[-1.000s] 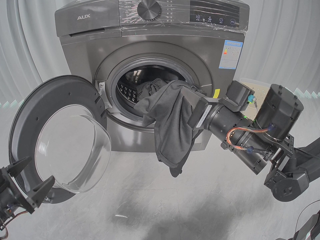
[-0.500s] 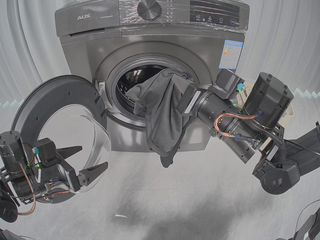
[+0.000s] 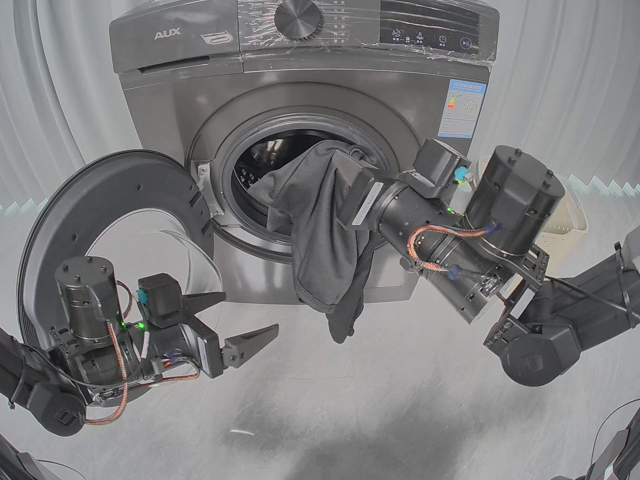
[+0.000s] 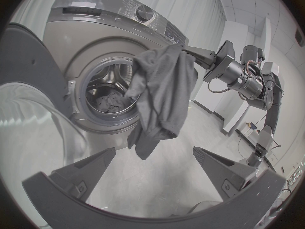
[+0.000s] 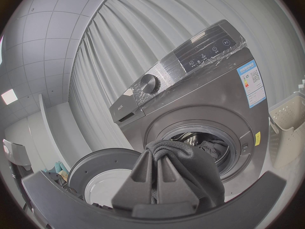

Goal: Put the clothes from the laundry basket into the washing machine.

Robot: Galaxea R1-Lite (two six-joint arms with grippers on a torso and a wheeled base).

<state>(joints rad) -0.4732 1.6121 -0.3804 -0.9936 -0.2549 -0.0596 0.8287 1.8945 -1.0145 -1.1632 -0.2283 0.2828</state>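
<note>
A dark grey garment (image 3: 327,235) hangs in front of the washing machine's (image 3: 173,108) round drum opening, its lower end dangling below the rim. My right gripper (image 3: 343,164) is shut on the garment's top edge; the right wrist view shows the gripper (image 5: 154,158) pinched on the cloth (image 5: 193,169). More dark clothes (image 4: 108,101) lie inside the drum. My left gripper (image 3: 248,316) is open and low, below and left of the garment, in front of the door. In the left wrist view the left gripper (image 4: 152,151) points at the hanging garment (image 4: 162,86).
The machine's door (image 3: 113,195) stands swung open to the left, close behind my left arm. A cream laundry basket (image 3: 567,215) sits right of the machine, behind my right arm, and the basket (image 5: 286,134) is seen beside the machine. Grey floor lies in front.
My right gripper carried the garment slightly left, closer to the drum opening. My left arm came in from the lower left corner and moved right, toward the hanging cloth, staying open.
</note>
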